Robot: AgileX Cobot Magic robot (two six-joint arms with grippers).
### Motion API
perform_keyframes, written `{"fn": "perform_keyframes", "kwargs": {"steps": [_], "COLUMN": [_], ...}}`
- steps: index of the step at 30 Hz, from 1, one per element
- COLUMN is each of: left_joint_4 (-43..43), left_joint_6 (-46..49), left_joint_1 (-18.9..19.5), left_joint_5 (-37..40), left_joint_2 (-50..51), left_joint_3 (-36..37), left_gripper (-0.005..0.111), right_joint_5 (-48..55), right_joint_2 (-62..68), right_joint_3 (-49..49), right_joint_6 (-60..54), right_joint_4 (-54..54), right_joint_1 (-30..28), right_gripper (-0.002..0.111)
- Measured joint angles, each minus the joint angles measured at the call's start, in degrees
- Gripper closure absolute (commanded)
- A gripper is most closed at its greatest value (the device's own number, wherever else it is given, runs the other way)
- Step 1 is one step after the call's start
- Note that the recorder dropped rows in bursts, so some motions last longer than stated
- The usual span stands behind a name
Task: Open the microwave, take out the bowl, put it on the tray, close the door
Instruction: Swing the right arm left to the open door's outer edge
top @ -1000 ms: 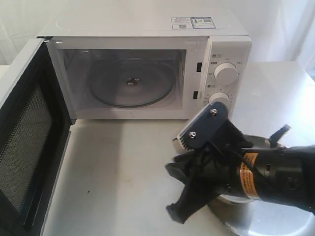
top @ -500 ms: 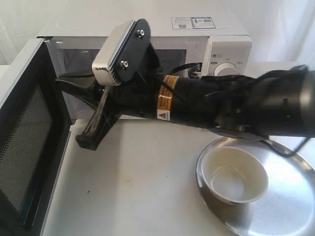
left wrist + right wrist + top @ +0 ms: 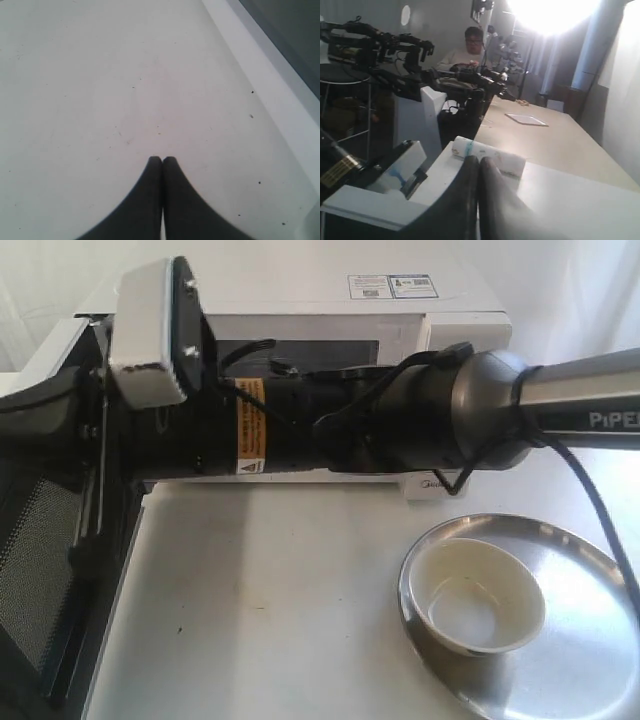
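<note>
The white microwave [image 3: 300,285] stands at the back with its door [image 3: 40,570] swung open on the left, black mesh side showing. The cream-white bowl [image 3: 480,605] sits in the silver tray [image 3: 590,640] at the front right, with nothing touching it. My right arm stretches across the front of the microwave and hides the cavity. Its gripper [image 3: 20,402] is at the door's upper edge, by the left border of the exterior view. In the right wrist view that gripper [image 3: 480,159] is shut and holds nothing. My left gripper [image 3: 162,159] is shut and empty over bare white table.
White tabletop [image 3: 270,600] lies between the door and the tray. A paper roll [image 3: 490,152], other robot arms and a seated person [image 3: 470,47] show beyond the right gripper. A white-edged dark panel [image 3: 280,35] runs along one side of the left wrist view.
My right arm has swung from over the tray leftward across the microwave front to the open door. The bowl, first hidden by the arm, now shows in the tray.
</note>
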Motion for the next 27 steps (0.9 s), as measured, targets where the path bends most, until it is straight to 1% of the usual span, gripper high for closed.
{"fn": "perform_keyframes", "kwargs": {"steps": [2, 4, 7, 12, 18, 22, 27], "left_joint_4": [0.0, 0.0, 0.0, 0.0, 0.0, 0.0, 0.0], "left_joint_6": [0.0, 0.0, 0.0, 0.0, 0.0, 0.0, 0.0], "left_joint_1": [0.0, 0.0, 0.0, 0.0, 0.0, 0.0, 0.0], "left_joint_5": [0.0, 0.0, 0.0, 0.0, 0.0, 0.0, 0.0], "left_joint_2": [0.0, 0.0, 0.0, 0.0, 0.0, 0.0, 0.0], "left_joint_3": [0.0, 0.0, 0.0, 0.0, 0.0, 0.0, 0.0], "left_gripper": [0.107, 0.107, 0.107, 0.107, 0.107, 0.107, 0.107], "right_joint_5": [2.4, 5.5, 6.3, 12.6, 15.8, 21.3, 21.7], "right_joint_2": [1.9, 3.8, 4.5, 4.4, 3.3, 0.9, -0.1], "right_joint_3": [-1.8, -2.4, -2.7, -3.1, -3.3, -3.1, -3.8], "right_joint_6": [0.1, 0.3, 0.4, 0.7, 0.5, -1.1, -2.1], "right_joint_4": [-1.9, -2.4, -1.5, 0.0, 0.6, 0.6, 2.0], "right_joint_1": [3.0, 4.7, 5.0, 5.0, 5.0, 5.1, 5.2], "right_gripper": [0.108, 0.108, 0.108, 0.108, 0.108, 0.108, 0.108]}}
